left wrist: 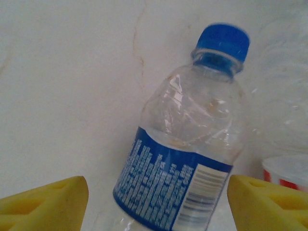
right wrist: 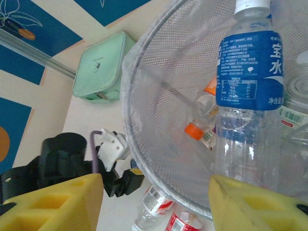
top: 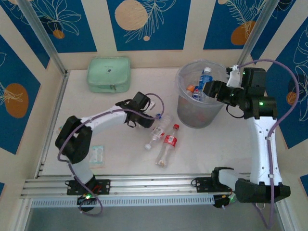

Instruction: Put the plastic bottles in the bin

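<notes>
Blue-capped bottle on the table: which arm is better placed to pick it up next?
Left. The left arm has its jaws open on either side of the blue-capped bottle, which lies on the table. The right arm is over at the bin, jaws open at its rim.

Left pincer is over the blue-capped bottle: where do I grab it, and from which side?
Grip the blue-capped bottle across its label band, straight down from above. It lies flat, flanked by the open left pincer; the band is straight-sided, while the shoulder is dented and tapers.
</notes>
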Motion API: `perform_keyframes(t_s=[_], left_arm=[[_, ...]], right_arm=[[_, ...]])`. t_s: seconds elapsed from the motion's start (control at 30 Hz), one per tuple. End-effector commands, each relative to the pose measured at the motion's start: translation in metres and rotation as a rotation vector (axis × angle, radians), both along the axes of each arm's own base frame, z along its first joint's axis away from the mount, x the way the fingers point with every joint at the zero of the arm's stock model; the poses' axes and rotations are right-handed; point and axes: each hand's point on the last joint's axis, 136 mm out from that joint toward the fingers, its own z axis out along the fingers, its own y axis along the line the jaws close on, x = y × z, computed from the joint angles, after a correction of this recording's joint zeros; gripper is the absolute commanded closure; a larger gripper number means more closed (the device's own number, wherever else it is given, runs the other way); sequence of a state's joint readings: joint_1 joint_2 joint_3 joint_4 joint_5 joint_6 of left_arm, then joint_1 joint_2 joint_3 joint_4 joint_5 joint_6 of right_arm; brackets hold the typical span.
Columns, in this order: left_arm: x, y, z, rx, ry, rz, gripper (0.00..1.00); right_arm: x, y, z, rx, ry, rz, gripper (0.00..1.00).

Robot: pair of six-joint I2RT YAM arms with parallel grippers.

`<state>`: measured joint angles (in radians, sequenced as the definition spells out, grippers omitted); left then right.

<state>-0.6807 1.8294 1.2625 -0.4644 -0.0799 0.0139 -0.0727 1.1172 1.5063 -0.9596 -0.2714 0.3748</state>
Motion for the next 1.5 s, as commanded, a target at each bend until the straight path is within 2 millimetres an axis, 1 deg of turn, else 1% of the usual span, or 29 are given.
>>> perform_keyframes(t_s=[0.0,0.1,0.2,0.27,0.47,0.67,0.73,0.83,0.93,1.0,1.07,1.2,1.3,1.37,1.47], left_arm=[[0.001,0.000,-0.005,0.036,0.020,-0.045,0.24],[0.000,0.000,-0.011,0.036,0.034,-0.039,0.27],[0.001,0.003,-0.011,0.052,0.029,-0.028,0.37],[0.003,0.007,-0.008,0.067,0.019,-0.020,0.45],[0.007,0.010,0.019,0.045,-0.046,0.001,0.53],[0.005,0.010,0.038,-0.009,-0.073,0.037,0.54],[0.006,0.013,0.048,-0.030,-0.091,0.063,0.55],[0.006,0.014,0.078,-0.105,-0.134,0.115,0.56],[0.003,0.007,0.120,-0.233,-0.167,0.150,0.55],[-0.003,0.001,0.151,-0.352,-0.186,0.164,0.54],[-0.009,-0.004,0.178,-0.469,-0.208,0.172,0.53],[-0.028,-0.018,0.228,-0.716,-0.222,0.132,0.53],[-0.041,-0.029,0.259,-0.882,-0.213,0.078,0.55],[-0.049,-0.037,0.275,-0.976,-0.199,0.032,0.56],[-0.057,-0.047,0.291,-1.078,-0.172,-0.020,0.56]], right_arm=[[-0.006,0.002,0.008,0.020,-0.006,0.019,0.41],[-0.005,0.001,0.008,0.026,-0.009,0.019,0.41],[-0.005,0.001,0.007,0.029,-0.008,0.021,0.41],[-0.005,0.001,0.007,0.031,-0.007,0.021,0.41],[-0.008,0.002,0.010,0.041,-0.014,0.026,0.41],[-0.012,0.011,0.015,0.085,-0.014,0.058,0.46],[-0.015,0.017,0.017,0.106,-0.014,0.082,0.47],[-0.017,0.032,0.023,0.135,-0.026,0.142,0.49],[-0.013,0.047,0.030,0.147,-0.032,0.202,0.50],[-0.008,0.055,0.034,0.157,-0.047,0.222,0.51],[-0.004,0.063,0.036,0.188,-0.056,0.247,0.52],[0.003,0.093,0.043,0.257,-0.068,0.377,0.52],[0.013,0.111,0.043,0.287,-0.068,0.432,0.53],[0.019,0.123,0.042,0.318,-0.066,0.466,0.52],[0.026,0.142,0.039,0.339,-0.062,0.514,0.47]])
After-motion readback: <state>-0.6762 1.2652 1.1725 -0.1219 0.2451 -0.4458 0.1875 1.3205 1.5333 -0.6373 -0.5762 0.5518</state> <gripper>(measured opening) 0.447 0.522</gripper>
